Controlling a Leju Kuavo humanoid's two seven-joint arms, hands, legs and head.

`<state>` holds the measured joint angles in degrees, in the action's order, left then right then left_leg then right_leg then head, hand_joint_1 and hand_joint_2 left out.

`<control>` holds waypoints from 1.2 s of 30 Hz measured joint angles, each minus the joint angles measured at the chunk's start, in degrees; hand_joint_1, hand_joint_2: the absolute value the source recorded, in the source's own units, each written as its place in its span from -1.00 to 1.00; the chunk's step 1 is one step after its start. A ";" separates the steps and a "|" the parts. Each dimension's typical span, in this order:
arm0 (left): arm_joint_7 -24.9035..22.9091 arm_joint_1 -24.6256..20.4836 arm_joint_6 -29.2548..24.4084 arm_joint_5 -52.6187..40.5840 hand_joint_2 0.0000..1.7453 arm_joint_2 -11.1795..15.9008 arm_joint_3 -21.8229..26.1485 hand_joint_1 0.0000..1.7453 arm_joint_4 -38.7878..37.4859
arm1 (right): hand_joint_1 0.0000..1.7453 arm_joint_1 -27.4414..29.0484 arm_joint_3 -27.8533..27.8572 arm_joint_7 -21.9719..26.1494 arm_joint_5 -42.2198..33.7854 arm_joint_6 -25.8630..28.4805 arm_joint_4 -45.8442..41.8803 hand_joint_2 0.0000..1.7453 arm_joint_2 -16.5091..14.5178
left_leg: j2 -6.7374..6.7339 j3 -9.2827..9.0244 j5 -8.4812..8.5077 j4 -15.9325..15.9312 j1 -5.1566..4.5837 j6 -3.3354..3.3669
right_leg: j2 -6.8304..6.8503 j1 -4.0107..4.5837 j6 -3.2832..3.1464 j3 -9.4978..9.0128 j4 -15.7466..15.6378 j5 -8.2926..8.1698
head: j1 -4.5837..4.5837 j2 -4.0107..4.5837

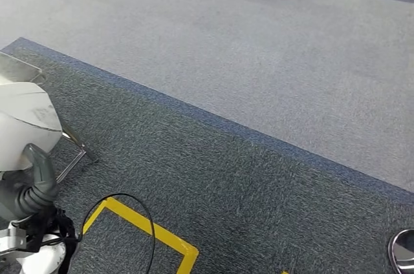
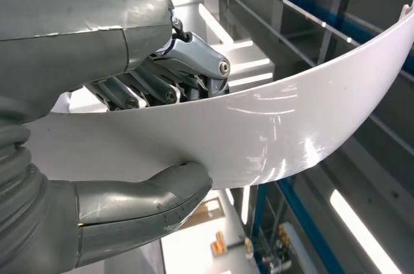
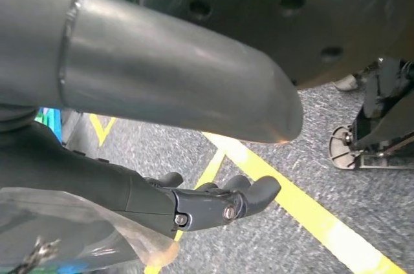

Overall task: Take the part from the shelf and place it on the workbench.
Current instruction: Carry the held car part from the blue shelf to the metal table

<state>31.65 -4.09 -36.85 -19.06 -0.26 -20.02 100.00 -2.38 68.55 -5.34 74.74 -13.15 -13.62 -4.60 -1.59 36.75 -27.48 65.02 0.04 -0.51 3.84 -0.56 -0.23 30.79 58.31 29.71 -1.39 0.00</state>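
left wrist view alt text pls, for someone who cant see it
The robot's left hand grips a curved, glossy white part by its edge, thumb on one face and fingers on the other. Behind are blurred metal and blue framing.

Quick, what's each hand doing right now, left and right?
Left hand: holding the curved white part between thumb and fingers.
Right hand: open, holding nothing, hanging above the carpet.

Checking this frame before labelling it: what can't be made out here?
- White part: its far end is cut off by the left wrist view's edge; the left hand covers part.
- Right hand: the thumb blocks much of the right wrist view.
- Workbench: cannot tell where it stands.
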 joint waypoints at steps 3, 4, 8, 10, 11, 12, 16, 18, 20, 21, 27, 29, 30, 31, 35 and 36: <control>-0.02 -0.10 0.00 -0.02 1.00 -0.01 0.00 1.00 -0.02 | -1.00 -0.03 -0.01 -0.02 -0.02 0.01 0.02 -1.00 -0.01 | -2.66 -2.57 1.14 -5.83 -0.95 0.98 | 1.59 0.40 0.70 -0.43 -0.01 0.50 | -0.03 0.00; -0.02 -0.10 0.00 -0.02 1.00 0.01 0.00 1.00 -0.03 | -1.00 -0.08 -0.01 -0.04 -0.03 0.01 0.02 -1.00 -0.01 | -2.11 -2.46 1.18 -6.04 -1.02 1.29 | 2.23 0.46 0.94 -0.56 -0.08 0.61 | -0.02 0.00; -0.07 -0.15 0.00 -0.07 1.00 -0.05 -0.02 1.00 -0.03 | -1.00 -0.42 -0.01 -0.03 -0.07 -0.01 0.05 -1.00 -0.01 | 0.26 -2.90 1.69 -6.99 -0.30 2.63 | -1.60 0.08 1.95 1.45 4.50 3.77 | -0.35 0.00; -0.09 -0.17 0.01 -0.07 1.00 -0.15 -0.02 1.00 -0.09 | -1.00 -0.25 -0.01 -0.03 -0.07 -0.02 0.08 -1.00 -0.01 | 1.51 -2.87 1.67 -6.99 -0.27 2.91 | -3.55 -0.03 2.11 5.45 12.23 6.94 | -0.60 0.00; -0.10 -0.12 0.02 -0.07 1.00 -0.17 -0.03 1.00 -0.15 | -1.00 -0.11 -0.01 -0.08 -0.07 -0.03 0.09 -1.00 -0.01 | 2.20 -2.88 1.65 -6.97 -0.28 2.95 | -3.72 -0.05 2.20 7.22 15.13 7.60 | -0.62 0.00; -0.10 -0.09 0.02 -0.07 1.00 -0.17 -0.03 1.00 -0.21 | -1.00 0.02 -0.01 -0.10 -0.05 -0.03 0.09 -1.00 -0.01 | 2.93 -2.92 1.63 -6.93 -0.28 2.96 | -3.76 -0.07 2.26 8.17 16.15 7.16 | -0.62 0.00; -0.11 -0.13 0.03 -0.05 1.00 -0.20 -0.03 1.00 -0.27 | -1.00 0.14 0.00 -0.10 -0.03 -0.03 0.10 -1.00 -0.01 | 5.67 -2.94 1.32 -6.35 -0.17 2.42 | -6.43 -0.51 2.20 3.48 3.88 -0.24 | -0.59 0.00; -0.13 -0.19 0.07 -0.05 1.00 -0.20 -0.03 1.00 -0.28 | -1.00 0.14 0.01 -0.09 0.03 -0.02 0.12 -1.00 -0.01 | 6.70 -2.59 1.34 -6.07 -0.08 1.73 | -8.03 -0.59 2.01 1.84 0.75 -0.80 | -0.55 0.00; -0.14 -0.20 0.08 -0.04 1.00 -0.18 -0.04 1.00 -0.30 | -1.00 0.14 0.00 -0.06 0.14 0.02 0.13 -1.00 -0.02 | 7.61 -2.33 1.53 -6.09 0.16 1.03 | -7.23 -0.47 1.55 1.49 0.46 -0.95 | -0.57 0.00; -0.15 -0.22 0.07 -0.03 1.00 -0.17 -0.05 1.00 -0.31 | -1.00 0.10 -0.01 -0.01 0.19 0.04 0.13 -1.00 -0.02 | 7.26 -2.17 1.27 -5.76 0.16 0.72 | -6.68 -0.50 1.25 1.33 0.31 -1.04 | -0.50 0.00; -0.15 -0.33 0.00 0.03 1.00 -0.14 -0.07 1.00 -0.48 | -1.00 0.34 -0.01 0.26 0.42 0.06 0.15 -1.00 -0.01 | 2.30 5.03 -5.59 9.91 0.31 -0.51 | -2.37 -0.52 0.18 0.89 0.01 -0.74 | 0.13 0.00; -0.15 -0.30 0.03 0.05 1.00 -0.11 -0.07 1.00 -0.53 | -1.00 0.35 -0.01 0.26 0.46 0.07 0.15 -1.00 -0.02 | 1.82 3.17 -2.69 6.30 0.37 -0.40 | -1.10 -0.51 0.31 0.60 0.01 -0.51 | 0.14 0.00; -0.15 -0.31 0.05 0.07 1.00 -0.11 -0.07 1.00 -0.53 | -1.00 0.31 -0.01 0.25 0.48 0.06 0.15 -1.00 -0.03 | 0.97 1.09 -0.67 2.18 0.28 -0.17 | -0.58 -0.50 0.44 0.38 0.01 -0.36 | 0.14 0.00; -0.15 -0.36 0.07 0.07 1.00 -0.11 -0.07 1.00 -0.53 | -1.00 0.28 -0.01 0.25 0.50 0.06 0.15 -1.00 -0.05 | -0.14 -0.85 0.60 -1.66 0.00 0.10 | -0.10 -0.38 0.65 0.20 0.03 -0.17 | 0.15 0.00; -0.15 -0.42 0.08 0.05 1.00 -0.07 -0.07 1.00 -0.52 | -1.00 0.10 -0.01 0.21 0.51 0.06 0.15 -1.00 -0.17 | -1.00 -2.70 1.10 -6.23 -0.70 1.25 | 1.83 -0.01 1.73 -0.30 -0.18 0.28 | 0.04 0.00; -0.15 -0.35 0.07 0.05 1.00 -0.07 -0.07 1.00 -0.52 | -1.00 -0.03 -0.01 0.20 0.52 0.06 0.15 -1.00 -0.19 | -0.49 -2.85 1.23 -6.51 -0.58 1.58 | 1.84 -0.06 2.06 -0.39 -0.13 0.54 | -0.01 0.00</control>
<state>31.50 -4.43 -36.79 -19.01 -0.33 -20.08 99.48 -2.41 68.54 -5.14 75.26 -13.09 -13.46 -4.79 -2.07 33.90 -26.26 58.51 -0.55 1.07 5.68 -0.62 1.84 30.40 58.18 30.24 -1.40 0.00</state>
